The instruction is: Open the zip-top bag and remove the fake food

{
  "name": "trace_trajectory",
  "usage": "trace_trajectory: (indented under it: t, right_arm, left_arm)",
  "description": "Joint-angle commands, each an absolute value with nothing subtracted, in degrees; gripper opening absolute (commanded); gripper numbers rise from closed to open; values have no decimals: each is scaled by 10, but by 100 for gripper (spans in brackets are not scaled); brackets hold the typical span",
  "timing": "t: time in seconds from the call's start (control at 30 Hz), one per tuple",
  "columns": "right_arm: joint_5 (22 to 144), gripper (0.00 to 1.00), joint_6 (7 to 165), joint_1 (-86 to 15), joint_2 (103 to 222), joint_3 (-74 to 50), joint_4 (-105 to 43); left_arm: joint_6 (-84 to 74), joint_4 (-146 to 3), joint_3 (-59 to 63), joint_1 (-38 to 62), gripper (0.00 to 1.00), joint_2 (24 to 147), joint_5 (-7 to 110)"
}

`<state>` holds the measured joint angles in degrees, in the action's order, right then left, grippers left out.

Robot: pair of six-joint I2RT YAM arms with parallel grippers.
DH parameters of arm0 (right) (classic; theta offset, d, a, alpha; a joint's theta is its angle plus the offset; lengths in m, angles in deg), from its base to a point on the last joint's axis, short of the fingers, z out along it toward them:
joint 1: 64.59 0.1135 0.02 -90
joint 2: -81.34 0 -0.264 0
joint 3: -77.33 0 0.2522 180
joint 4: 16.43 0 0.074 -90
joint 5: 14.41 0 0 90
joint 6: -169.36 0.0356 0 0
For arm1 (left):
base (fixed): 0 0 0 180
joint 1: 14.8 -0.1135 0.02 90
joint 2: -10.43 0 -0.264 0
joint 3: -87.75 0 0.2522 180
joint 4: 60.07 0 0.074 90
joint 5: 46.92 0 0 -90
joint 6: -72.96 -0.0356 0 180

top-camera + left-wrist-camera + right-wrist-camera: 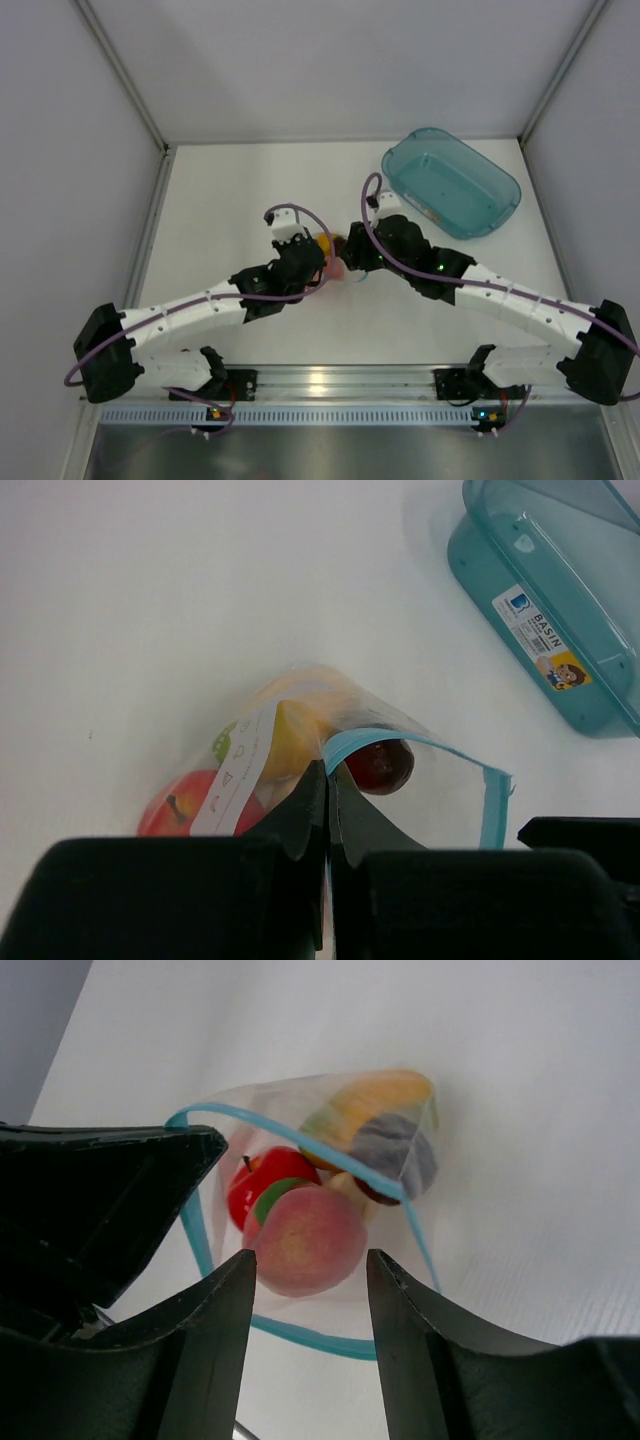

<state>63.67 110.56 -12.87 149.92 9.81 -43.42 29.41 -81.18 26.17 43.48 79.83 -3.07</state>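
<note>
The zip-top bag (290, 695) lies at the middle of the table (250, 190), between our two arms and well apart from the teal tub (480, 565) at the far right. Our left gripper (327, 785) is pinched together on the bag's mouth, right at the teal zip strip (495, 800). Our right gripper (308, 1260) has its fingers spread, facing the gaping mouth.

We judge the film light, limp and slippery. The stiffer strip is the sound place to hold it.

The fake food (290, 1230) sits inside: the peach (310, 1245) nearest the opening, then the red apple (265, 1180), the yellow mango (375, 1100) and the small dark red piece (380, 763). These look hard, smooth and light, so they may squirt out of a pinch. We would take the peach across its widest part.
</note>
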Motion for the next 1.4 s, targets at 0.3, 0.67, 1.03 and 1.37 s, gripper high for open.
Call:
trace_trajectory:
  t: [0.3,0.67,1.03,1.37]
  right_arm:
    - [547,64,1234,-59,1558,132,-331]
    - [531,78,1295,-60,1593,180,-261]
    - [597,87,1339,-60,1647,204,-199]
    - [659,79,1288,-60,1708,187,-153]
  left_arm:
    - [417,-791,264,486,0,800,-125]
    - [461,-791,285,510,0,811,-149]
    - [491,-790,309,515,0,806,-162]
    - [518,-790,345,515,0,791,-153]
